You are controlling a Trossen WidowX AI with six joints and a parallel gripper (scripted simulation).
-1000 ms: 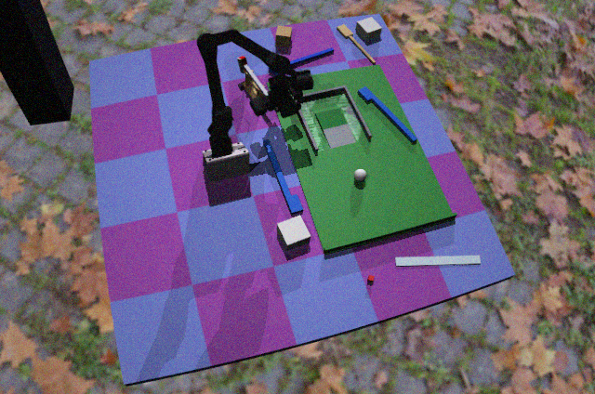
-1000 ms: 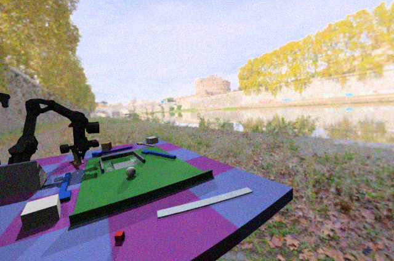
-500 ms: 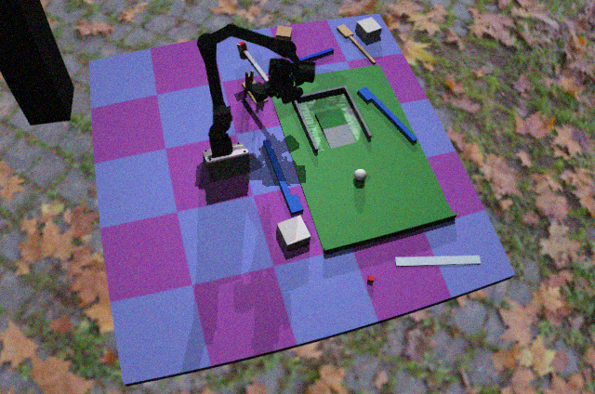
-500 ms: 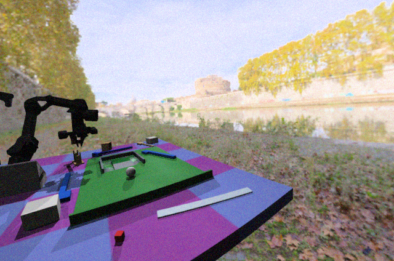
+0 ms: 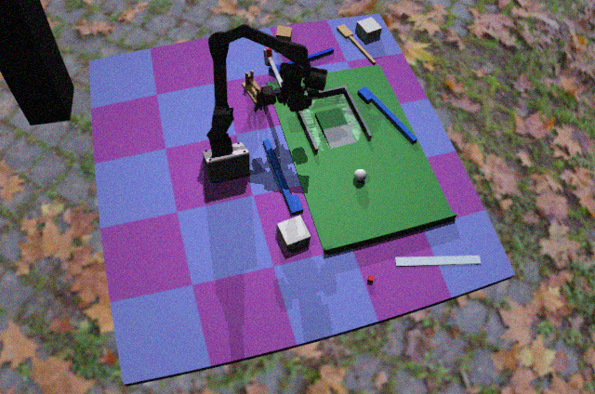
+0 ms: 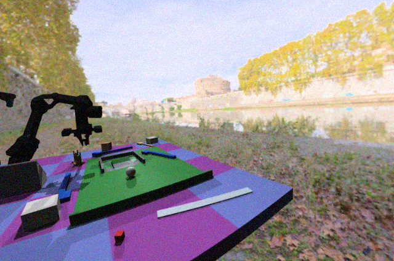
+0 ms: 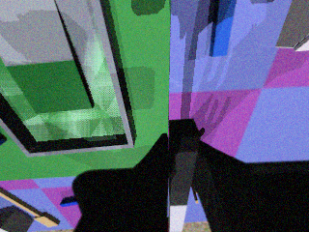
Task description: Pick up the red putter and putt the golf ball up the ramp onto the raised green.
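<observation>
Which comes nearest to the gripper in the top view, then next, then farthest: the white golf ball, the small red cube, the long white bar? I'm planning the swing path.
1. White golf ball, on the green mat.
2. Small red cube, near the board's front edge.
3. Long white bar, front right; close to the cube's distance, so uncertain.

Measured from the gripper, shut on the red putter.
</observation>
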